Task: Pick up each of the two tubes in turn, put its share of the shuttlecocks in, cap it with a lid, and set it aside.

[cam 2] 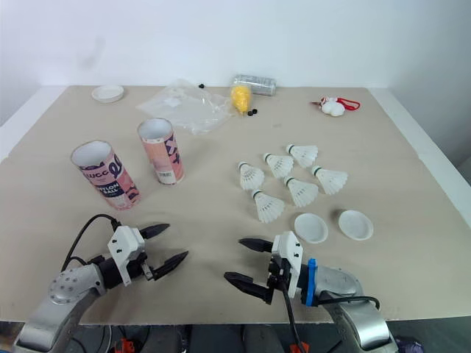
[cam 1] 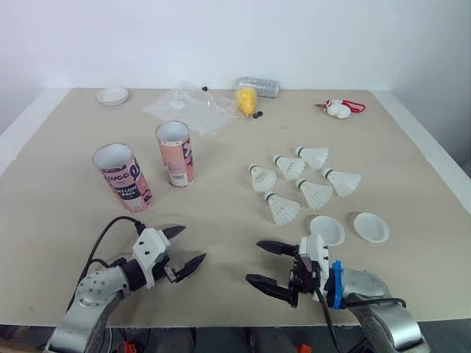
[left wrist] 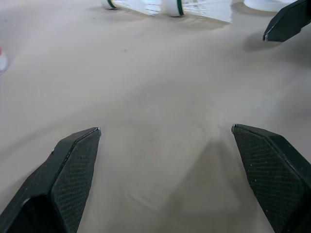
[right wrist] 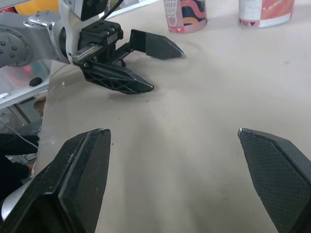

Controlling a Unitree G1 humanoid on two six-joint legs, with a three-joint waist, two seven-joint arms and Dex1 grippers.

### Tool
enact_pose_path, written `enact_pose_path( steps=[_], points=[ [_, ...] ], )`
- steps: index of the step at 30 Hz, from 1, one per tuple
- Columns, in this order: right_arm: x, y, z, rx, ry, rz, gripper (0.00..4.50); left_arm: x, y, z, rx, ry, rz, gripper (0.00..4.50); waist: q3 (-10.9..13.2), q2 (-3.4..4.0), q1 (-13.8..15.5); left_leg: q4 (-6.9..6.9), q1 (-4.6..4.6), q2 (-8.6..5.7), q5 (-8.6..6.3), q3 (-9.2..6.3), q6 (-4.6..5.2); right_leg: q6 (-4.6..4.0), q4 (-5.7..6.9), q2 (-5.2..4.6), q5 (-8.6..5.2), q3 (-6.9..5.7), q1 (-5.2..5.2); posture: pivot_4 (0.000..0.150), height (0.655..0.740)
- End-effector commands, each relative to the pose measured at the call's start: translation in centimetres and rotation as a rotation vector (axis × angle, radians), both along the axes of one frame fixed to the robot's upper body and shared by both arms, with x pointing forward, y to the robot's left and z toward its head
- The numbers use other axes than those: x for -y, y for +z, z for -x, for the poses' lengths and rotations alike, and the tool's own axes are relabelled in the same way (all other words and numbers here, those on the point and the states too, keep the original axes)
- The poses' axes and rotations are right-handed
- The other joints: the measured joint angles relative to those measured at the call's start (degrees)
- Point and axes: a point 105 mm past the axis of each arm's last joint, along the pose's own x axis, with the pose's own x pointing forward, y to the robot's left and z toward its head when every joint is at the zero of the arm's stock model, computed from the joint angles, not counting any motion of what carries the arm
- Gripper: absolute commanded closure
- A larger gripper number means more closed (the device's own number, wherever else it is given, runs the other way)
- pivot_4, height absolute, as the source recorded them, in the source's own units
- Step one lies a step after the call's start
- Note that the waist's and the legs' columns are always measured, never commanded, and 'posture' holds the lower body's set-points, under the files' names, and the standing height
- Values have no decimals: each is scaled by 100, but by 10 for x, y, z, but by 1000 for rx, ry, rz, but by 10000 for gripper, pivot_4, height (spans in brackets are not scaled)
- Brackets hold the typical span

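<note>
The two tubes (right wrist: 187,17) are cut off at the right wrist view's edge, their mouths unseen. The shuttlecocks (left wrist: 194,7) and a lid (left wrist: 265,4) are cropped likewise in the left wrist view. The small black bits (cam 1: 257,115) cannot be identified.

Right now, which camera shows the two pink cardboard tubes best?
Left eye view: the nearer pink cardboard tube and the farther pink cardboard tube stand whole, open tops visible. Right eye view shows the same. Right wrist view cuts them off above their bases.
</note>
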Motion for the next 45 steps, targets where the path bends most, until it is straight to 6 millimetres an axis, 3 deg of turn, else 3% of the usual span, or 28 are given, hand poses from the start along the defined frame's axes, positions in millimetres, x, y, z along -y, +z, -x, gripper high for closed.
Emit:
enact_pose_path(
  steps=[1, 4, 10, 18, 22, 30, 45],
  points=[
    [7, 40, -12, 86, -4, -38, 36, -12, 21, -7, 75, 128, 29, 0, 1, 0, -5, 0, 0, 0, 0, 0, 0, 1, 0, 0, 1, 0, 0, 1500, 7400],
    [7, 76, -25, 118, 16, -75, 36, -21, 29, -11, 106, 265, 56, 0, 10, -5, -18, 9, 0, 2, 1, 11, 1, 5, 0, -2, 17, 8, -2, 1500, 7400],
    [-13, 108, -45, 173, 76, -79, 36, -31, 33, -12, 114, 485, 123, 0, 9, -12, -3, 8, -2, 0, 2, -6, 4, 9, 0, 10, 12, 4, 3, 1500, 7400],
    [-25, 101, -61, 164, 168, -41, 36, -67, 28, -4, 132, 797, 141, 0, 10, -18, 7, 5, -9, -6, 1, -6, 4, 20, -2, 7, 7, 8, 2, 1500, 7400],
    [-24, 95, -82, 171, 161, 2, 36, -90, 27, -2, 121, 932, 189, 0, 11, -20, -13, 10, -7, -5, 1, -2, 4, 14, -3, 7, 15, 8, 2, 1500, 7400],
    [-26, 87, -94, 305, 213, 109, 36, -91, 24, -21, 74, 841, 199, 0, 11, -20, -10, 11, -6, -5, 4, 0, 7, 16, -2, 8, 20, 6, 1, 1500, 7400],
    [-34, 91, -95, 344, 189, 66, 36, -100, 18, -57, 10, 731, 187, 0, 12, -20, -13, 6, -6, -4, 3, -2, 5, 39, -2, 9, 35, 4, -1, 1500, 7400]
  ],
)
